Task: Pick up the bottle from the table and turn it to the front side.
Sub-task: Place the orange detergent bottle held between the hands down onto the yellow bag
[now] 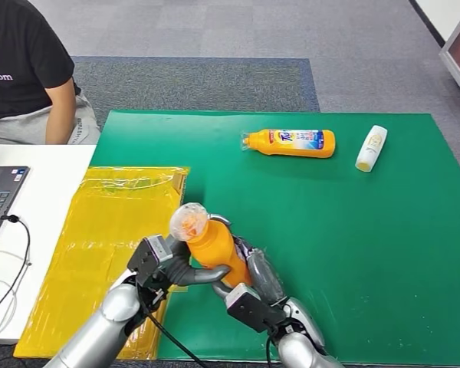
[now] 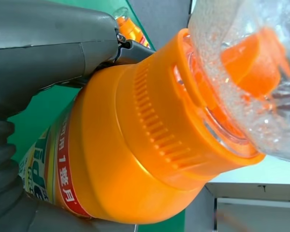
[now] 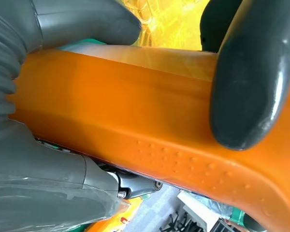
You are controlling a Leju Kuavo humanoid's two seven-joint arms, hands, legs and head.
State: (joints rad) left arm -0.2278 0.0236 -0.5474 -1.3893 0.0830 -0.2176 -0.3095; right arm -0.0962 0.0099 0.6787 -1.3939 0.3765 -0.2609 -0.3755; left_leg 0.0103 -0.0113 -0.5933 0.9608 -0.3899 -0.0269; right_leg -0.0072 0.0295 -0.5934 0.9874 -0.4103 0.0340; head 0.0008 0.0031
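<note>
Readable text on two bottles and a shirt

The held bottle [image 2: 110,159], just beside the left hand [image 2: 34,58], has a red band reading "可用1整月" next to partial blue "Tide" lettering. Well beyond both hands, the lying orange bottle [image 1: 290,142] shows a "Tide" logo; its smaller print is illegible. A person's black shirt [image 1: 14,61] reads "com".

A second orange bottle [image 1: 290,142] lies on its side in the upper middle of the frame, on the green mat [image 1: 360,253] covering the worktop, with a small white bottle [image 1: 371,148] lying near it to the right. A yellow plastic bag [image 1: 94,253] lies flat at lower left, overlapping the mat's edge. At far left sit a laptop [image 1: 1,195] and black cable [image 1: 16,264], with a seated person [image 1: 27,73] in the upper left corner.
</note>
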